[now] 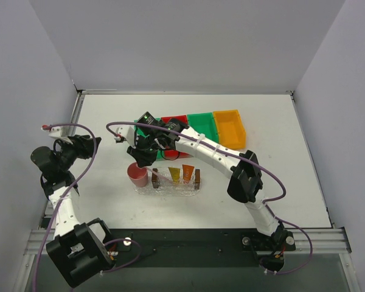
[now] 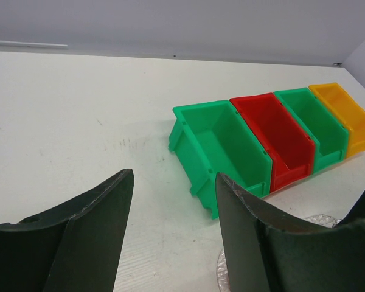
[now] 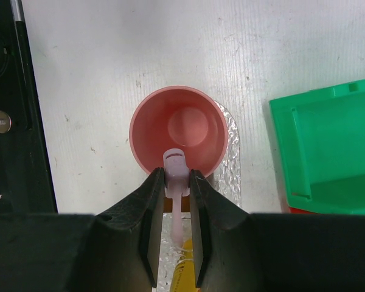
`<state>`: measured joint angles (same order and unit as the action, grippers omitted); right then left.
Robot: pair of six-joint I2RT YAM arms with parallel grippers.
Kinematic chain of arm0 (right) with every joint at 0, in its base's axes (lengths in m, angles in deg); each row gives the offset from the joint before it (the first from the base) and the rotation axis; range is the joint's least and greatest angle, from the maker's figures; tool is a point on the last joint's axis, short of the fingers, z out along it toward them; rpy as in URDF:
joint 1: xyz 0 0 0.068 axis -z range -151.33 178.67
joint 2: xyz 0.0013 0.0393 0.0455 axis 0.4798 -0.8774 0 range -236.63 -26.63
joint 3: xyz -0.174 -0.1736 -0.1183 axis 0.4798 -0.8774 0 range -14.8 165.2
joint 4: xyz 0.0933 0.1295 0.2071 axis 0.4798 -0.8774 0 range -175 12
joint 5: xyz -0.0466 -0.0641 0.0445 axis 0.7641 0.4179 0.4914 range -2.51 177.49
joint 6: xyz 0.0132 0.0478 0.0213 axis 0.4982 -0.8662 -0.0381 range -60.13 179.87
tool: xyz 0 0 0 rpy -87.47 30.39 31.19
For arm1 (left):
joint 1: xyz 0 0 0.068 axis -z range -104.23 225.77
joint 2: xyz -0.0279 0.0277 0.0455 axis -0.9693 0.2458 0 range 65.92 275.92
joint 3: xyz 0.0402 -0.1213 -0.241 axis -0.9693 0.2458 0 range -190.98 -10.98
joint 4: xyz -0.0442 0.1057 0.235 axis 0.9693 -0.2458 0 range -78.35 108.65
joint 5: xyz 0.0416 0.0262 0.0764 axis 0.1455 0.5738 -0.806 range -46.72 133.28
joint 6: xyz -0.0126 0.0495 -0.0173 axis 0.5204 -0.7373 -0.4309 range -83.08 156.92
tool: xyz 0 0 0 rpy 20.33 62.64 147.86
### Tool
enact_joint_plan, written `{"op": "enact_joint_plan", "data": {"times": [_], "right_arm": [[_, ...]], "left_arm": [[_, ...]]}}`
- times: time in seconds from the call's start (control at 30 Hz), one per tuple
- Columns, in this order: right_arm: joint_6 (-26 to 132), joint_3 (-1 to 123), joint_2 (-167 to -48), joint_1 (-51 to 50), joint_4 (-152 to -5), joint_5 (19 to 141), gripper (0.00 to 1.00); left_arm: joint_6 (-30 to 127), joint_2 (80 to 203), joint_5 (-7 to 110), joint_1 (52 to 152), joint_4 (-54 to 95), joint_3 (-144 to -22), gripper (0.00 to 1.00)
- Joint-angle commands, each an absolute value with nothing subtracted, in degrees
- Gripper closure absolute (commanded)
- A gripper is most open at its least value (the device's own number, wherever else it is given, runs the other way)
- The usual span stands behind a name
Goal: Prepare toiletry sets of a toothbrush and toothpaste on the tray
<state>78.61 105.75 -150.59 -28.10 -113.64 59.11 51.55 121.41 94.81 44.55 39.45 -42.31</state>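
Right pincer, narrowed on the toothbrush, holds it over the pink cup near the bench centre. Two toothpaste tubes already stand in the tray beside it; the brush is apparently yet to be placed. Left pincer gapes empty near the left edge.

Open tabletop is left between the left pincer and the row of bins. The tray is screened from behind by the right arm, and a pink cup stands on it at the left end.
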Motion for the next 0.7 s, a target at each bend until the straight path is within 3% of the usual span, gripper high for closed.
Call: {"op": "enact_joint_plan", "data": {"times": [0.0,0.67], "right_arm": [[79.6,108.1,-146.4,-28.6,-115.0,56.8,0.97],[81.6,106.1,-144.8,-28.5,-114.8,54.4,0.99]], "left_arm": [[51.6,122.1,95.7,44.2,42.5,-43.6,0.34],[52.5,122.4,96.0,44.1,42.7,-46.7,0.34]]}}
